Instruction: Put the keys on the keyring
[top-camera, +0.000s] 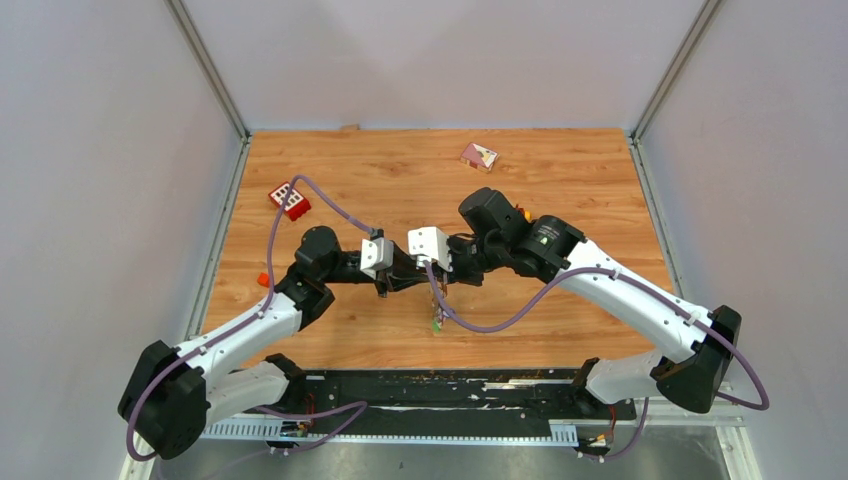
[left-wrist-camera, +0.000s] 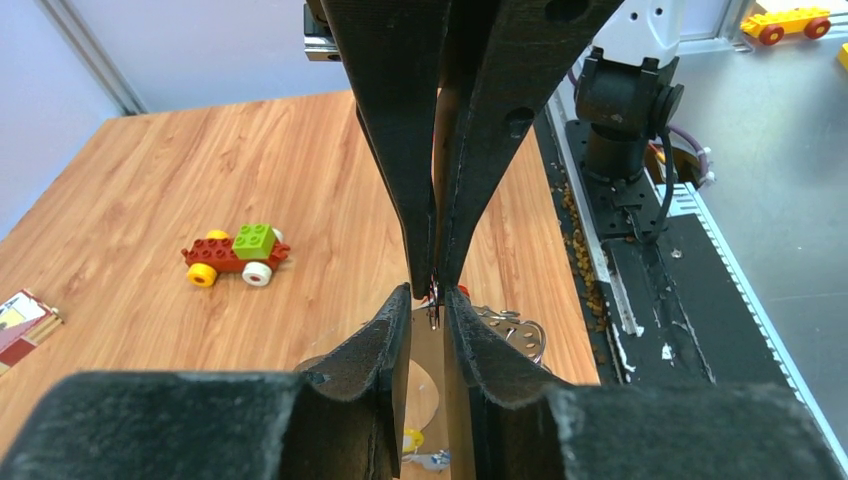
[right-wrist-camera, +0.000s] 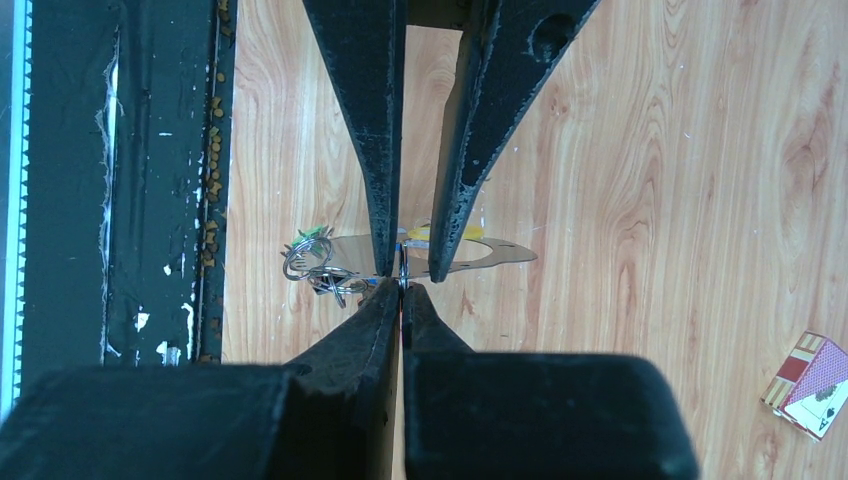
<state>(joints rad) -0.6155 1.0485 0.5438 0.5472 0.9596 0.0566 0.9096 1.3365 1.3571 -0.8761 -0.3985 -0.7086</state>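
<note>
**Tip-to-tip meeting of the two tools above the surface.** The right tool (right-wrist-camera: 402, 292) is shown fully shut, with a thin metal piece (right-wrist-camera: 402, 272) pinched at its very tips. The piece is seen edge-on, so it cannot be told whether it is a key or part of the ring. The left tool (left-wrist-camera: 428, 300) is presented from the opposite side, at an angle to the right tool. Its jaws are narrowly parted around the same piece, one finger almost against it and the other clear of it.

The keyring (right-wrist-camera: 303, 257) and bunched keys (right-wrist-camera: 332, 282) are seen below the right tool, offset toward the near edge of the surface (right-wrist-camera: 650, 200). They hang clear of the surface.

The coming move is judged to turn on one alignment. The left tool is level and the right tool slants down, the piece stands where their tips meet, and neither arm is nearer.
</note>
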